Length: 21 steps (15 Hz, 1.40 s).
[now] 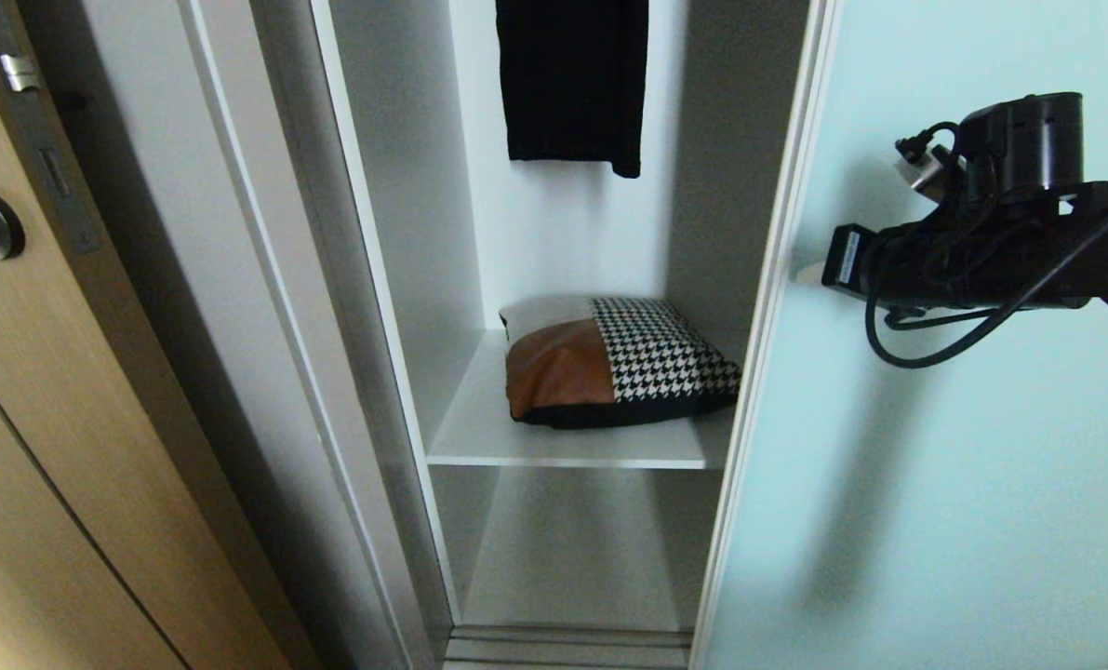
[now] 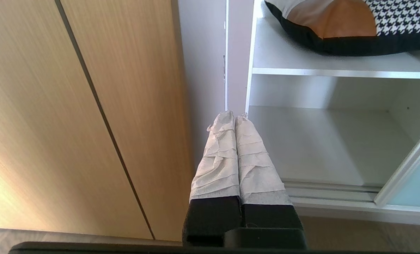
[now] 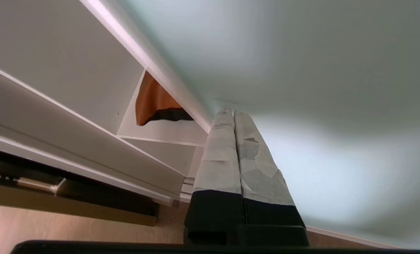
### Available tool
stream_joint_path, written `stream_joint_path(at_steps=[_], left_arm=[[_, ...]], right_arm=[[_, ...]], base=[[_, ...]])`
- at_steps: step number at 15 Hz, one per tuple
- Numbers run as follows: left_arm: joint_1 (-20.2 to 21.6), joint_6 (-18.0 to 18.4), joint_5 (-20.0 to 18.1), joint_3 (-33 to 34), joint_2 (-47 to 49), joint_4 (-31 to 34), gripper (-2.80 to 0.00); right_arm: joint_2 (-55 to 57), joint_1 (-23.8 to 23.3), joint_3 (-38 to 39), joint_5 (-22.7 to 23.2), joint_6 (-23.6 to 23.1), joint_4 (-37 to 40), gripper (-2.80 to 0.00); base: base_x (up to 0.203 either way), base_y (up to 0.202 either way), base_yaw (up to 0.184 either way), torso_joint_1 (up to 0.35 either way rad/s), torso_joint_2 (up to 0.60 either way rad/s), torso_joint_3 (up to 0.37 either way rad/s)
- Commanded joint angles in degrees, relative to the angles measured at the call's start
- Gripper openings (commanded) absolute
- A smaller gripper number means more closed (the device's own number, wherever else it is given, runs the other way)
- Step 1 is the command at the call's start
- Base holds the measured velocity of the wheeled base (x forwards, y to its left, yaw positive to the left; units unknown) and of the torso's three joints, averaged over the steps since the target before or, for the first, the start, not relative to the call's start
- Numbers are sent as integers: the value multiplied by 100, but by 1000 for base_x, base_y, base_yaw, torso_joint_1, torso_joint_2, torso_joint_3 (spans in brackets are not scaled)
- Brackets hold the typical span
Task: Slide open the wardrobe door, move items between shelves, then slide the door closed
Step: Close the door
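The pale aqua sliding wardrobe door [image 1: 935,465] stands slid to the right, leaving the left bay open. Inside, the houndstooth, tan and white cushion [image 1: 619,363] lies on the upper white shelf [image 1: 563,451]. The lower shelf [image 1: 572,558] beneath it is bare. My right gripper [image 1: 807,274] is shut and empty, its tips against the door's glass beside the silvery frame edge [image 3: 181,95]. In the right wrist view the right gripper [image 3: 231,112] meets the door [image 3: 319,88]. My left gripper [image 2: 234,114] is shut and empty, low in front of the wardrobe's left side, apart from the cushion [image 2: 336,24].
A plain black garment [image 1: 572,79] hangs above the cushion. A light-brown wooden door [image 1: 51,419] with a metal lock plate [image 1: 37,140] stands at the left. The wardrobe's floor track [image 1: 567,647] runs along the bottom.
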Motion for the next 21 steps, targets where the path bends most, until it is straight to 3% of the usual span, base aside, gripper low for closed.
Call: stream_joint_path(at_steps=[1,8,13,21], left_arm=[[3,0,0,1,2,2,-280],[3,0,0,1,7,2,-280],[3,0,0,1,8,2,-280],[3,0,0,1,8,2,-280]], right_arm=[[68,-54,-32,8,13,-15,-280],[328,6,-192,-17,15,-13,-280],[215,316,-166,-35,5,-6,-280],[662,1339,-487,-552,-8,-18,-280]], base=[[0,0,0,0,0,0],[0,0,0,0,0,0],[0,0,0,0,0,0],[0,0,0,0,0,0]])
